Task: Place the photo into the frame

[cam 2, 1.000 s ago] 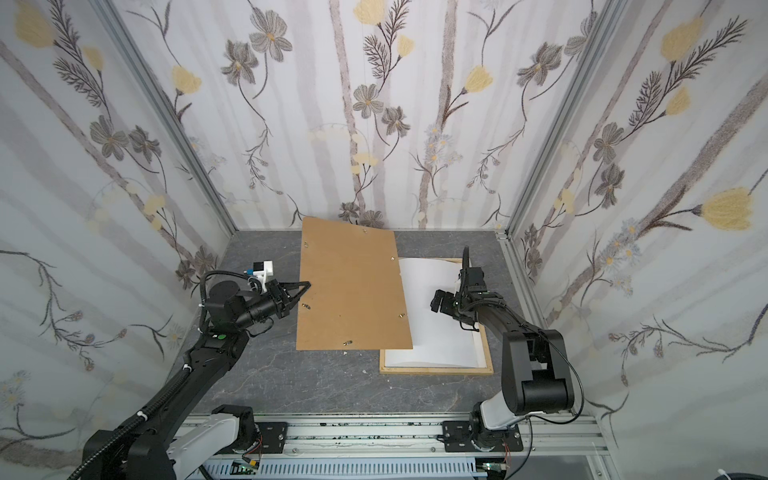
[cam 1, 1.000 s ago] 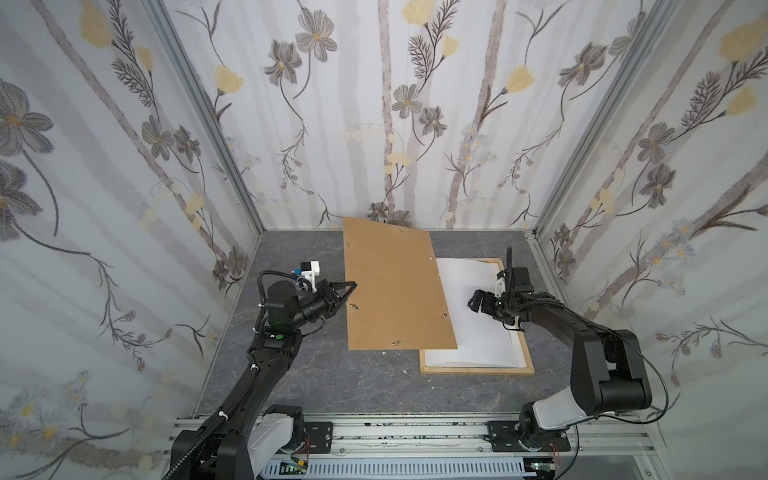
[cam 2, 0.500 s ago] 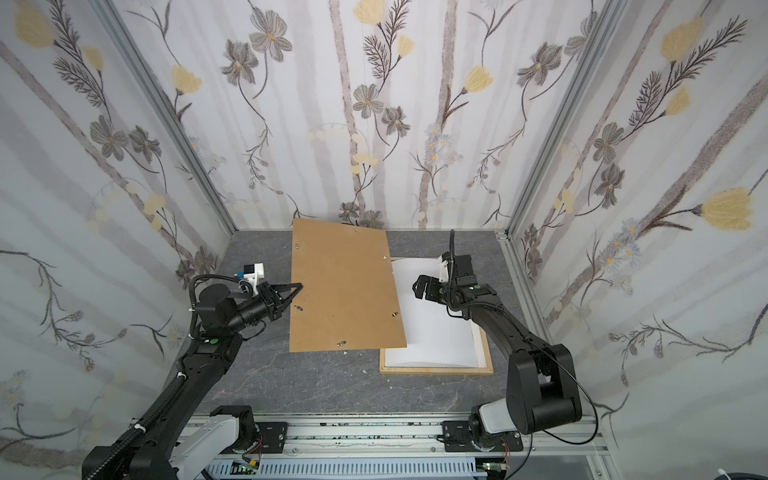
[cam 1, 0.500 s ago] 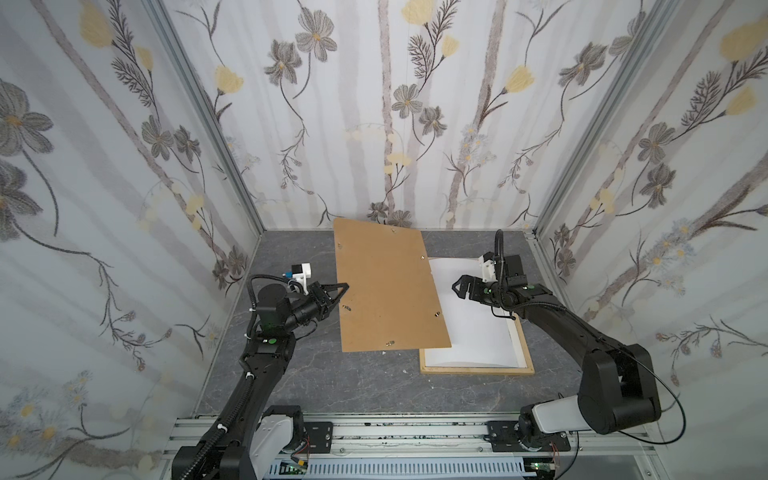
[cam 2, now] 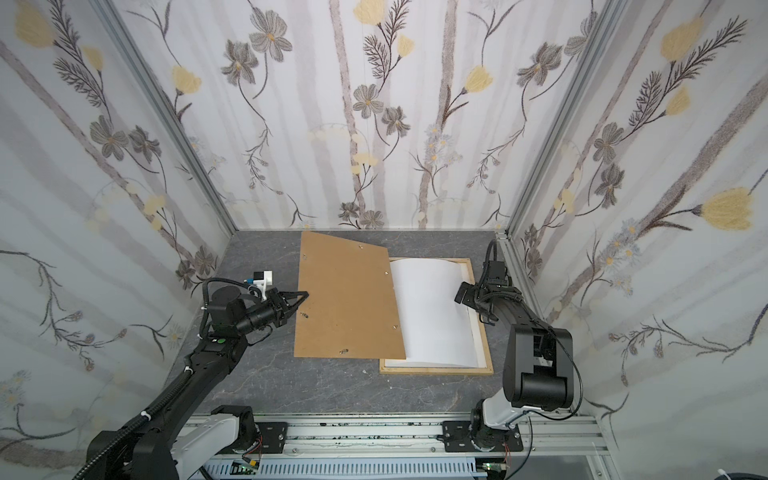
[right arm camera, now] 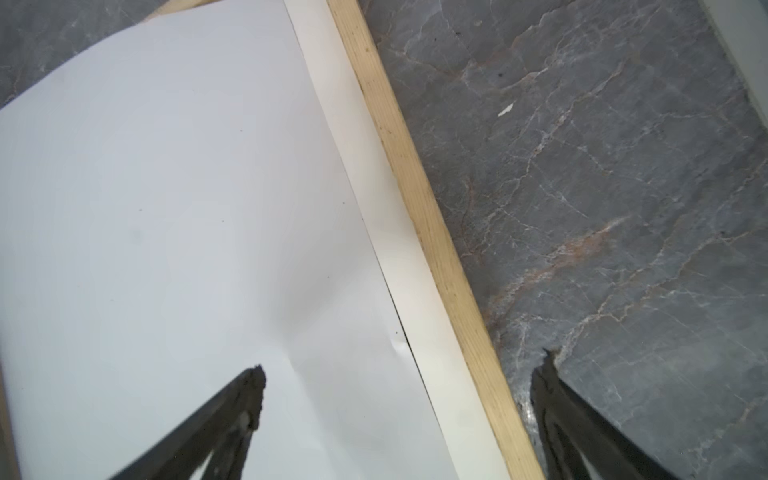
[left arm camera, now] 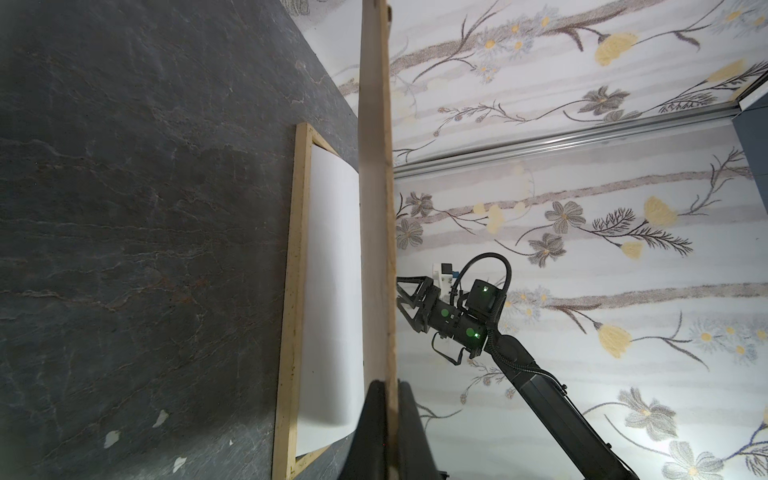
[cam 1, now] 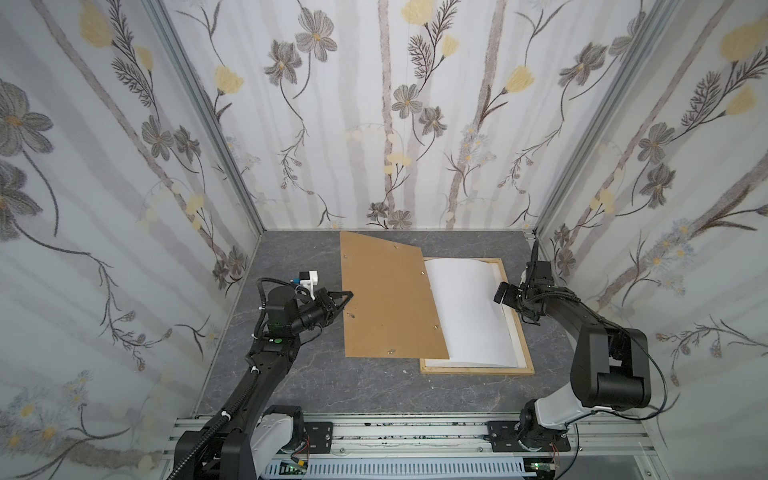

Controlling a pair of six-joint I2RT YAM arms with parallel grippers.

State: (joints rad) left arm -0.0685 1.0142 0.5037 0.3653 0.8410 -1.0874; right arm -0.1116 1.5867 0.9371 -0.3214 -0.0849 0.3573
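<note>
Plainly, the right arm is the one nearer the sheet. The photo (cam 1: pixel 469 316) lies inside the frame (cam 1: pixel 473 371) on the right of the table (cam 1: pixel 332 386), blank white side up and bowed upward rather than flat. Its left part is hidden under the backing panel (cam 1: pixel 386 299). The long axes of sheet and frame both run from the robot's side toward the back wall, parallel to each other.

The right gripper (right arm camera: pixel 403 365) hangs spread wide and empty over the sheet's right long edge, one finger above the paper and the other above bare table beyond the wooden rail. That edge stops short of the rail (a cream strip shows between them).

The left gripper (cam 1: pixel 348 296) is pressed together on the panel's left edge, holding the panel raised over the frame's left side. Any flattening or nudging of the sheet probably falls to the right arm.
</note>
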